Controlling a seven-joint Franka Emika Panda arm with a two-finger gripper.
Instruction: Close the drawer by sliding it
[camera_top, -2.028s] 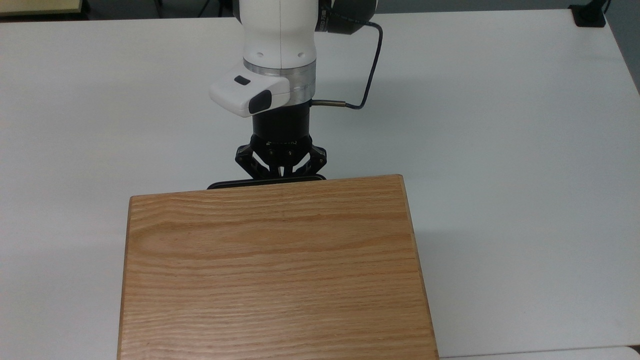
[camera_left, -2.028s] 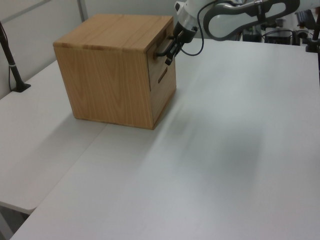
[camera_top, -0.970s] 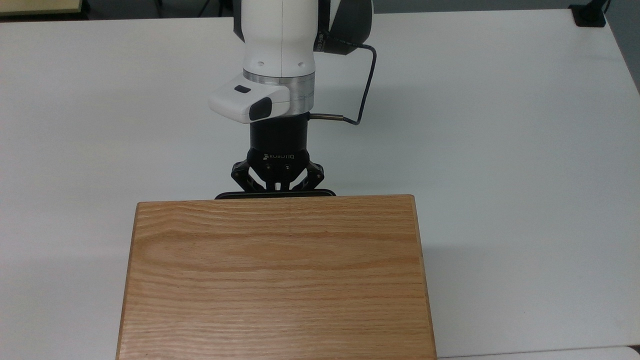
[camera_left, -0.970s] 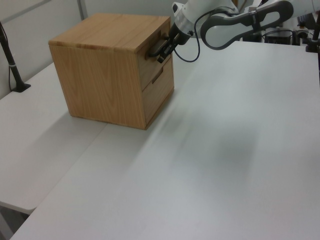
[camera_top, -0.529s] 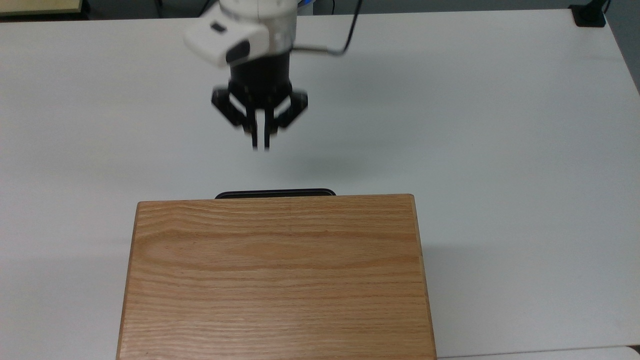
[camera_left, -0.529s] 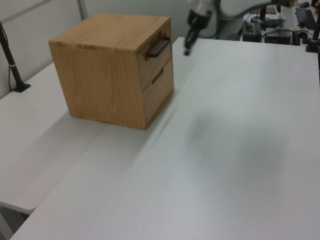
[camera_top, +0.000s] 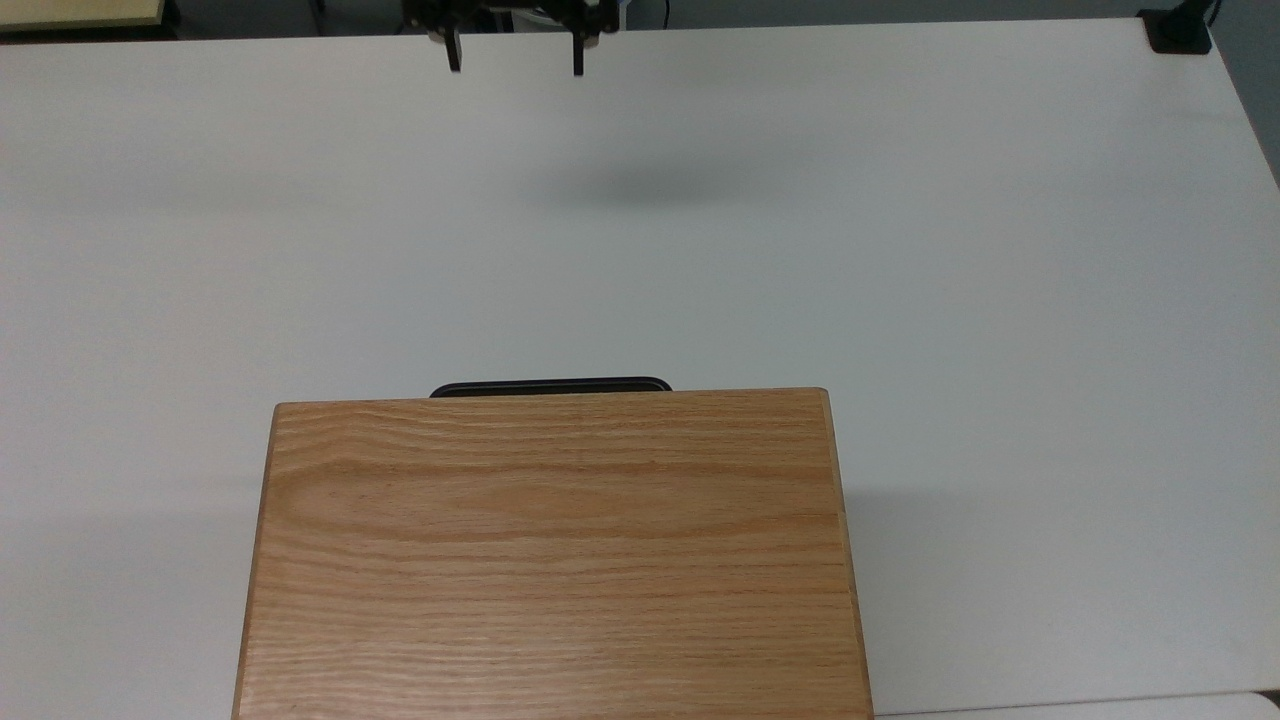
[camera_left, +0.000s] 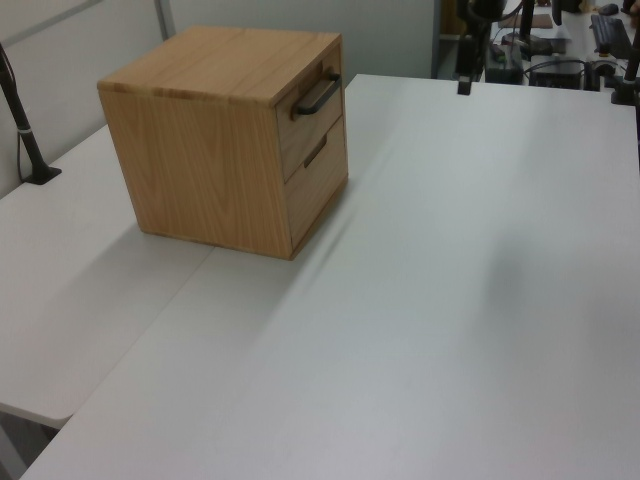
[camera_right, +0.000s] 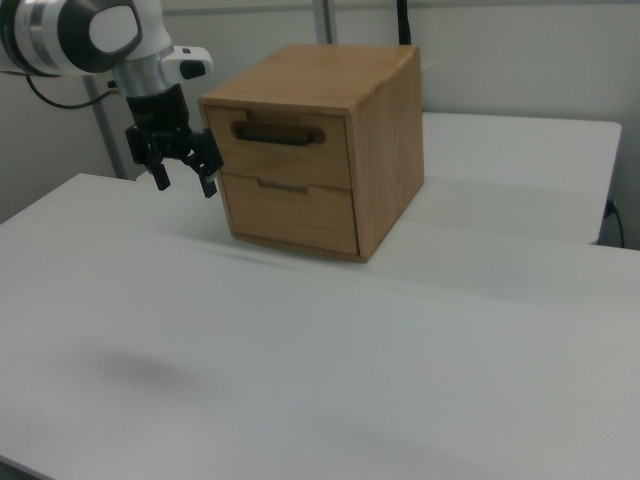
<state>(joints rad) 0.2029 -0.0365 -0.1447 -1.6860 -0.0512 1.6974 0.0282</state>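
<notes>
The drawer (camera_right: 285, 148), the upper one of the oak cabinet (camera_left: 225, 140), was seen pushed fully home, its front panel flush with the cabinet face and its black bar handle (camera_top: 550, 387) just showing past the cabinet top in the top view; the cabinet stood on the white bench (camera_top: 900, 250). Compared with a second earlier, when the handle was being pressed by it, the gripper (camera_top: 512, 60) had been drawn well away over the bench and was held with its jaws spread wide, gripping nothing. The closing was therefore judged complete, with only the retreat left.
</notes>
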